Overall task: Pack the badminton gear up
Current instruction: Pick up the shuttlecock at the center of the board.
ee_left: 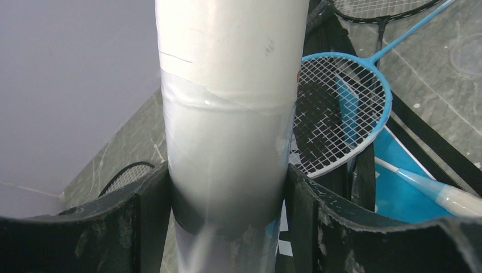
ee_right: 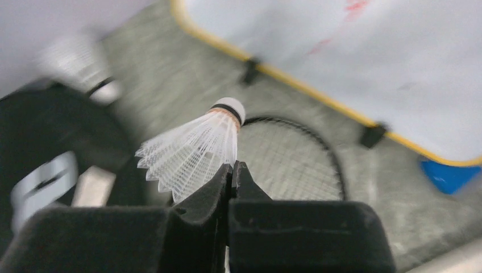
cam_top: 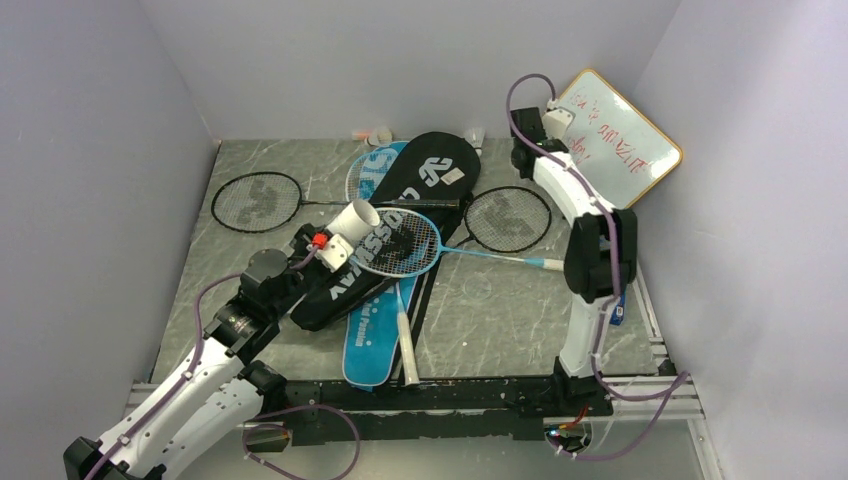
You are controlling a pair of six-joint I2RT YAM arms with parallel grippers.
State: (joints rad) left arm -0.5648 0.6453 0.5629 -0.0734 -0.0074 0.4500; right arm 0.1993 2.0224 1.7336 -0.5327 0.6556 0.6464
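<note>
Pinching a featherlight, crushable shuttlecock (ee_right: 193,148) by its skirt, apparently, in the closed right gripper (ee_right: 232,169); clamping the white tube (ee_left: 227,74) in the left gripper (ee_left: 227,196).

Soft, even light is cast from above; only faint shadows are seen under the black racket bag (cam_top: 458,155). Behind the sharp shuttlecock (ee_right: 190,151), the whiteboard (ee_right: 352,62) is smeared by motion blur. The white tube (ee_left: 230,102) is softened at close range, its lower part shaded.
</note>
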